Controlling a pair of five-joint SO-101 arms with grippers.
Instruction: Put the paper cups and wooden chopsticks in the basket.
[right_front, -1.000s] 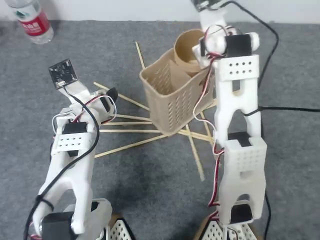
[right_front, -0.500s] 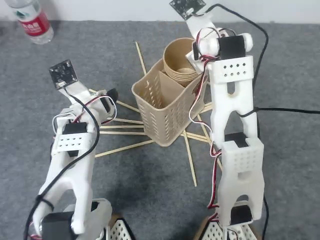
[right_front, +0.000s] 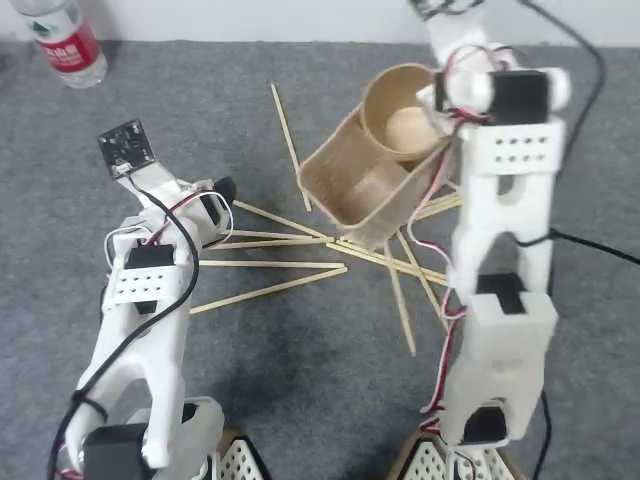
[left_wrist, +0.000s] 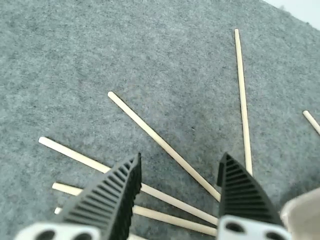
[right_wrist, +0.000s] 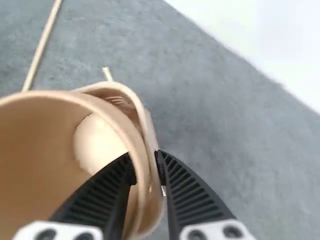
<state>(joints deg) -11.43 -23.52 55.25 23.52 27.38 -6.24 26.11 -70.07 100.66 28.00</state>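
The right gripper was closed tight on the rim of the stacked paper cups, with one black ridged finger inside the outermost cup's wall and the other pressed against the basket's wall from outside. Seen from the high view, the paper cups sat nested together in the end of the beige basket nearest the right arm, their round mouth facing up. The basket itself was tilted rather than standing flat, its open interior turned toward the overhead camera, and its lower edge lay over the place where several wooden chopsticks met. The chopsticks fanned out across the grey mat, some toward the left arm and some under the right arm. The left gripper hung above the mat with its two fingers spread wide apart, holding nothing; pale chopsticks lay on the mat below it, one running diagonally through the gap. From above, the left gripper was beside the ends of those sticks, well apart from the basket. A water bottle lay at the mat's far corner.
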